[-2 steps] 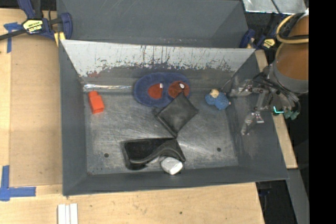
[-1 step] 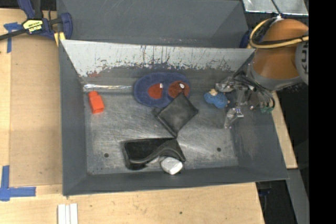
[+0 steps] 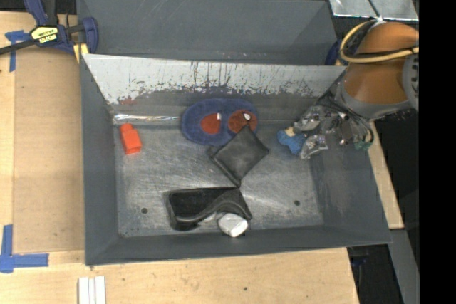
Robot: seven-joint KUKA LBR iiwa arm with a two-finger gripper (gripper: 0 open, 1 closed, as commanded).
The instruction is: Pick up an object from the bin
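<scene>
fingers [image 3: 309, 124] of the gripper [image 3: 308, 137] look slightly parted, gripping nothing clearly, a small blue thing [image 3: 288, 141] lying just left of their tips.

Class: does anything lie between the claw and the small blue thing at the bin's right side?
Nothing visible does. The small blue thing lies right beside the claw; the black pouch sits further left.

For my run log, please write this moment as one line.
tool: at right side of bin | nearest: small blue thing, beside it toward the middle | grasp: not confirmed | elsewhere: orange block, dark pouch
</scene>
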